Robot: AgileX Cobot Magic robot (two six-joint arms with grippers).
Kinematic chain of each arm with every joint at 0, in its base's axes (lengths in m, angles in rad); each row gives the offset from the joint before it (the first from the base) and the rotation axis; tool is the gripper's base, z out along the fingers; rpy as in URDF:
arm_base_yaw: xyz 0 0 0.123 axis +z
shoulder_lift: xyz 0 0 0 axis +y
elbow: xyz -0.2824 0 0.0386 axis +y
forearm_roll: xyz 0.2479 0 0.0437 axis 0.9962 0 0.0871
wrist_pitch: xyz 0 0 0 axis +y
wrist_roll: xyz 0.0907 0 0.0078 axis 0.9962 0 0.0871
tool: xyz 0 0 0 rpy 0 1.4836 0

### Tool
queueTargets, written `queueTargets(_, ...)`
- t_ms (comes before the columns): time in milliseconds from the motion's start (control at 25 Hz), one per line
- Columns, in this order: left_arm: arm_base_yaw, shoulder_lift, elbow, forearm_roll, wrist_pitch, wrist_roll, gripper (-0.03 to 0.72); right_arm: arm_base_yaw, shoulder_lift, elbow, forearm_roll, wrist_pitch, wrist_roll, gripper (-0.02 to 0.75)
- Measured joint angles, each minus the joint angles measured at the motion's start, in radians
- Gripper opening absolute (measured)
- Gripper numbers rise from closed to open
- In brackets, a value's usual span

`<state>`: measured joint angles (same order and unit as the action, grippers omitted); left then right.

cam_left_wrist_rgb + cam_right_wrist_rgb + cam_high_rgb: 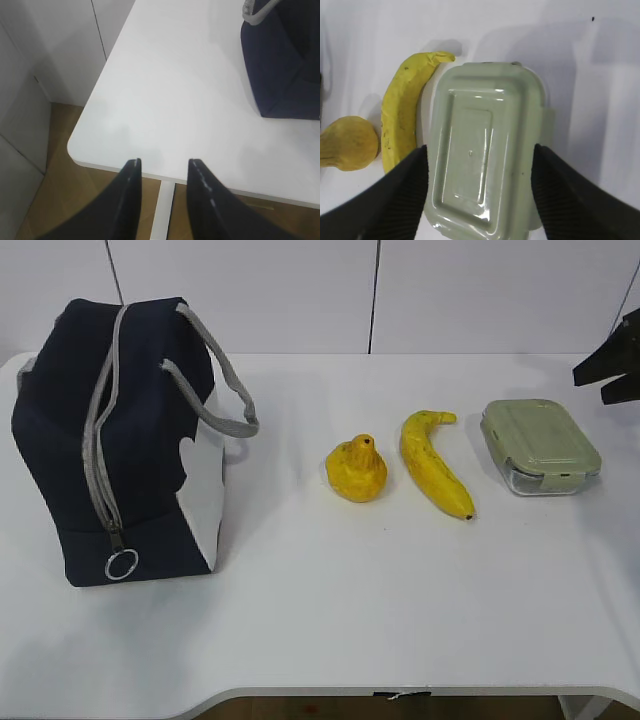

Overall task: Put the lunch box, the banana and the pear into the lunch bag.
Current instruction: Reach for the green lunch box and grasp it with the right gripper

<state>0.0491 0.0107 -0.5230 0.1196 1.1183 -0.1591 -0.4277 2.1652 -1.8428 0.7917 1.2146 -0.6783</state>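
The navy lunch bag [130, 440] stands at the table's left, its grey zipper running down to a silver ring [121, 564]. To its right lie the pear [356, 470], the banana [433, 465] and the green-lidded lunch box [540, 447] in a row. My right gripper [610, 365] hovers at the far right, above and behind the box. In the right wrist view it [480, 150] is open, its jaws narrower than the lunch box [485, 120] below; banana [402, 110] and pear [347, 142] lie to the left. My left gripper [165, 162] is open and empty over the table's edge, the bag [285, 65] well off to its right.
The white table [350, 620] ends at a rounded corner [75, 150] near my left gripper, with wooden floor [55, 200] below. A white panelled wall [300, 290] backs the table.
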Motion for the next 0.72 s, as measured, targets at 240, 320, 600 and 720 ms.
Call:
queueTargets(240, 0.0, 0.0, 0.0, 0.0, 0.0, 0.0, 0.237, 0.0, 0.0, 0.0, -0.035, 0.0, 0.012, 0.516)
queueTargets(320, 0.0, 0.0, 0.0, 0.0, 0.0, 0.0, 0.237, 0.0, 0.0, 0.0, -0.053, 0.0, 0.032, 0.516)
queueTargets(600, 0.0, 0.0, 0.0, 0.0, 0.0, 0.0, 0.238, 0.0, -0.002, 0.0, -0.089, 0.0, 0.08, 0.515)
queueTargets(720, 0.0, 0.0, 0.0, 0.0, 0.0, 0.0, 0.239, 0.0, -0.012, 0.0, -0.09, 0.0, 0.085, 0.516)
